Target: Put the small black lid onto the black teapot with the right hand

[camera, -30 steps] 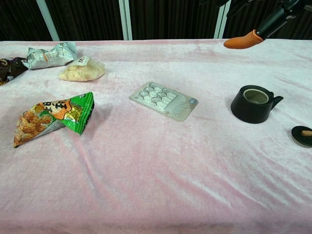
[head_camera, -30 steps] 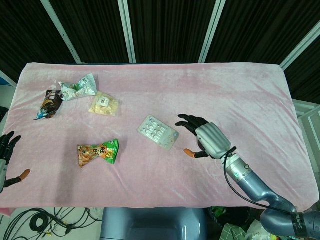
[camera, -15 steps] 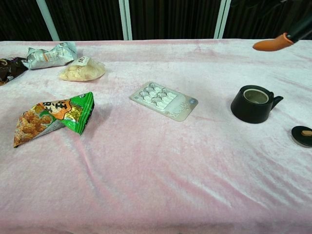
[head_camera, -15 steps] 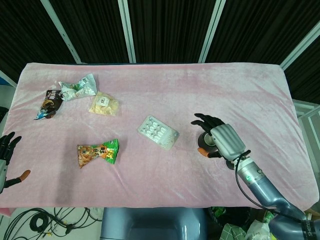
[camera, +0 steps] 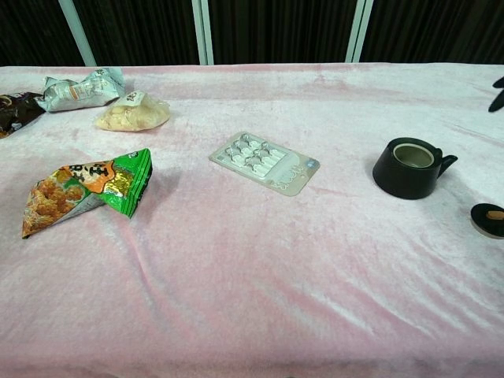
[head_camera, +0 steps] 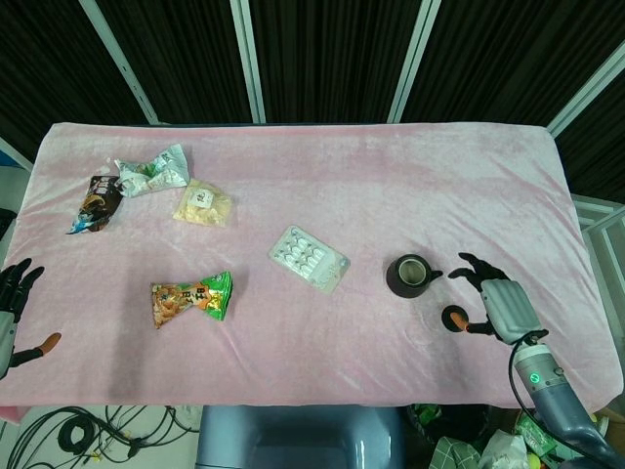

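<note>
The black teapot (head_camera: 411, 276) (camera: 409, 167) stands open-topped on the pink cloth, spout to the right. The small black lid (head_camera: 454, 319) (camera: 490, 219) lies flat on the cloth just right of and nearer than the teapot. My right hand (head_camera: 498, 303) is beside the lid on its right, fingers spread and holding nothing, its orange thumb tip close to the lid. In the chest view only dark fingertips (camera: 498, 93) of that hand show at the right edge. My left hand (head_camera: 10, 313) stays at the far left table edge, fingers apart and empty.
A blister pack (head_camera: 309, 259) lies left of the teapot. Further left are a green snack bag (head_camera: 192, 297), a yellow packet (head_camera: 203, 205), a silver wrapper (head_camera: 151, 169) and a dark packet (head_camera: 98, 200). The table's front edge runs well below the lid.
My right hand has moved right and nearer, from over the teapot to beside the lid, uncovering the teapot in the head view. The left hand has not moved.
</note>
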`<state>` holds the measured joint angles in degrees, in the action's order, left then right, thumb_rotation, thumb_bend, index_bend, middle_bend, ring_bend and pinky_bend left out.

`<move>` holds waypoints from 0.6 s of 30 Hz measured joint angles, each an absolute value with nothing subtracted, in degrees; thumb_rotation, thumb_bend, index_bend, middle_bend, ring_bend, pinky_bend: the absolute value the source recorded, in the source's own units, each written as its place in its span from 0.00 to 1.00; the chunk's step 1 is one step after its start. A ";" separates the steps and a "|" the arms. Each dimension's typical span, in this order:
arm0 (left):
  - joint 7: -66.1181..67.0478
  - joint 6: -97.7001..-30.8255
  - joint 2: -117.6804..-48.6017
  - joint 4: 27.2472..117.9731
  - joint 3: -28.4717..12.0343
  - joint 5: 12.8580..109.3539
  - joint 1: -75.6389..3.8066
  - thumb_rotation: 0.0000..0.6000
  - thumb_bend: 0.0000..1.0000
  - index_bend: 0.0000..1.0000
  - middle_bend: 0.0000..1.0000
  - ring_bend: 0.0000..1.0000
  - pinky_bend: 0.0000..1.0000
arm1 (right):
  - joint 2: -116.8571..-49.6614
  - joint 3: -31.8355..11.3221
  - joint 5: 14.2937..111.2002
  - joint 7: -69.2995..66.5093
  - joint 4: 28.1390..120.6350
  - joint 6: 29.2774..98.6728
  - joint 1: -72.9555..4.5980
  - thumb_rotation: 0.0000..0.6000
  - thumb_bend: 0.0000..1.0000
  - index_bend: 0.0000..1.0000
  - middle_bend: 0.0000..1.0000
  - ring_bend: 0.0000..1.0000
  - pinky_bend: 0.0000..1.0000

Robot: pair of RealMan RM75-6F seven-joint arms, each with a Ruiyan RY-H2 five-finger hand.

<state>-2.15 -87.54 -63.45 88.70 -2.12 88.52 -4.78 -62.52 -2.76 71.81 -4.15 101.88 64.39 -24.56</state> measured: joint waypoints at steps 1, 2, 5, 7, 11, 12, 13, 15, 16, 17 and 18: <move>-2.14 -87.55 -63.43 88.72 -2.09 88.56 -4.78 1.00 0.16 0.09 0.00 0.00 0.00 | -63.58 -2.63 71.57 -4.60 100.61 64.37 -24.20 1.00 0.17 0.43 0.08 0.13 0.18; -2.14 -87.56 -63.42 88.72 -2.07 88.58 -4.78 1.00 0.16 0.09 0.00 0.00 0.00 | -64.35 -2.57 71.37 -4.93 99.66 64.31 -23.97 1.00 0.17 0.44 0.08 0.13 0.18; -2.23 -87.68 -63.36 88.69 -2.05 88.63 -4.72 1.00 0.16 0.09 0.00 0.00 0.00 | -66.86 -2.51 70.64 -5.72 96.62 63.90 -23.42 1.00 0.17 0.46 0.08 0.13 0.18; -2.31 -87.71 -63.34 88.69 -2.08 88.59 -4.70 1.00 0.16 0.09 0.00 0.00 0.00 | -68.60 -2.57 70.14 -6.09 94.54 63.52 -23.17 1.00 0.17 0.47 0.08 0.13 0.18; -2.31 -87.58 -63.29 88.74 -2.07 88.45 -4.70 1.00 0.16 0.09 0.00 0.00 0.00 | -71.67 -2.86 69.43 -6.69 90.85 62.85 -22.83 1.00 0.18 0.50 0.08 0.13 0.19; -2.27 -87.54 -63.28 88.75 -2.06 88.42 -4.71 1.00 0.16 0.09 0.00 0.00 0.00 | -72.27 -2.92 69.32 -6.75 90.09 62.70 -22.77 1.00 0.18 0.50 0.08 0.13 0.19; -2.21 -87.48 -63.26 88.77 -2.05 88.40 -4.72 1.00 0.16 0.09 0.00 0.00 0.00 | -72.93 -2.97 69.18 -6.73 89.20 62.52 -22.69 1.00 0.18 0.51 0.08 0.13 0.19; -2.13 -87.42 -63.24 88.79 -2.03 88.37 -4.73 1.00 0.16 0.09 0.00 0.00 0.00 | -73.80 -2.99 68.97 -6.48 87.99 62.24 -22.59 1.00 0.18 0.51 0.08 0.13 0.18; -2.07 -87.37 -63.23 88.84 -2.03 88.34 -4.74 1.00 0.16 0.09 0.00 0.00 0.00 | -74.33 -2.97 68.85 -6.18 87.24 62.05 -22.53 1.00 0.18 0.51 0.08 0.13 0.18; -1.99 -87.32 -63.21 88.89 -2.03 88.27 -4.75 1.00 0.16 0.09 0.00 0.00 0.00 | -74.73 -2.96 68.76 -5.93 86.67 61.92 -22.48 1.00 0.18 0.52 0.08 0.13 0.18; -1.97 -87.29 -63.21 88.91 -2.03 88.25 -4.76 1.00 0.16 0.09 0.00 0.00 0.00 | -75.11 -2.96 68.69 -5.69 86.13 61.80 -22.43 1.00 0.19 0.52 0.08 0.13 0.18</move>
<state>-1.97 -87.29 -63.21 88.91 -2.03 88.25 -4.76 -75.11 -2.96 68.69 -5.69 86.13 61.80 -22.43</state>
